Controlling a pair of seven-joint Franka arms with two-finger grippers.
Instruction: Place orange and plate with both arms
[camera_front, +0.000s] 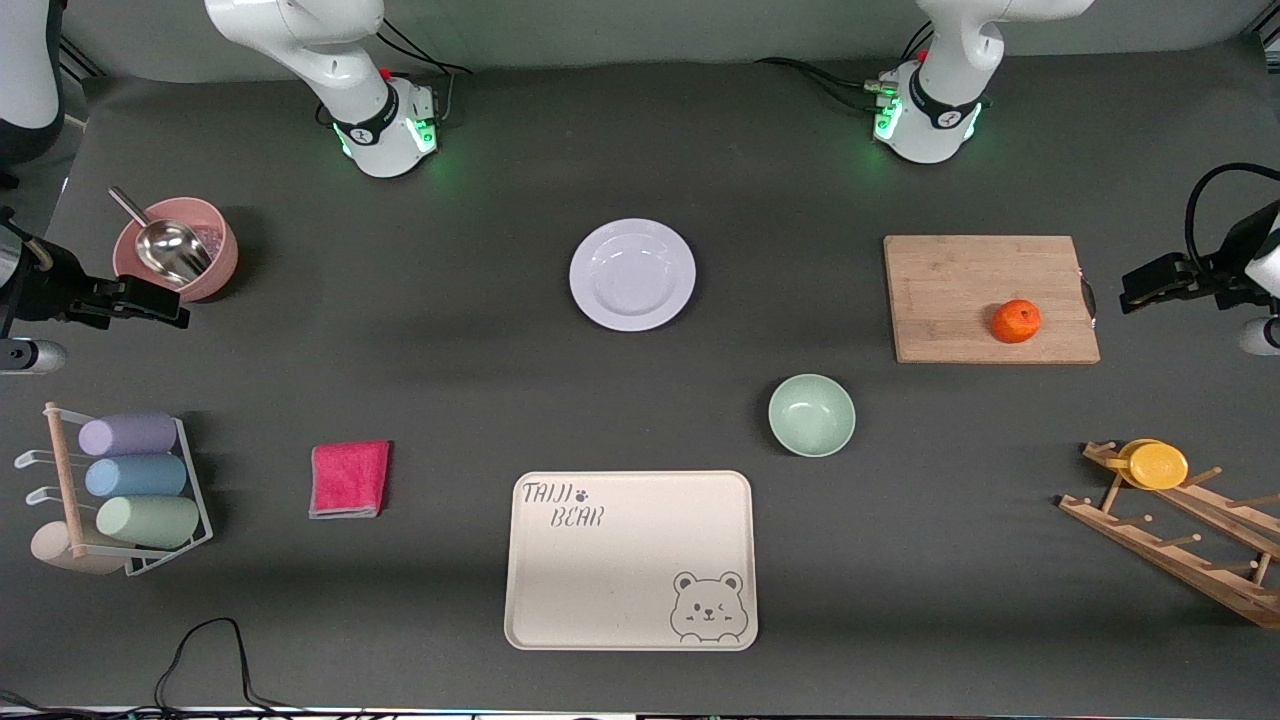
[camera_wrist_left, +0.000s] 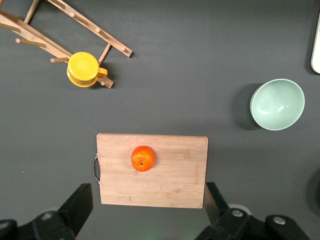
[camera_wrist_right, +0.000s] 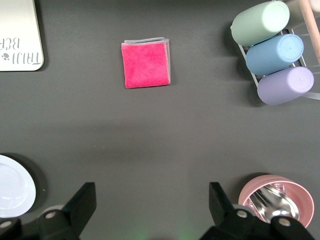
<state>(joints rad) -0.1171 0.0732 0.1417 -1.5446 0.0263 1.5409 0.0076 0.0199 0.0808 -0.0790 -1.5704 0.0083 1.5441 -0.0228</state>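
The orange (camera_front: 1016, 321) sits on a wooden cutting board (camera_front: 990, 298) toward the left arm's end of the table; it also shows in the left wrist view (camera_wrist_left: 143, 158). The white plate (camera_front: 632, 274) lies flat mid-table between the two bases; its edge shows in the right wrist view (camera_wrist_right: 12, 192). My left gripper (camera_wrist_left: 147, 192) is open and empty, high over the board's edge. My right gripper (camera_wrist_right: 151, 192) is open and empty, high over bare table between the plate and a pink bowl (camera_wrist_right: 277, 202). Both hands show in the front view.
A pale-green bowl (camera_front: 811, 414) and a cream bear tray (camera_front: 630, 560) lie nearer the front camera than the plate. A pink cloth (camera_front: 349, 478), a cup rack (camera_front: 130, 490), the pink bowl with a scoop (camera_front: 175, 250) and a wooden rack with a yellow cup (camera_front: 1155, 465) stand around.
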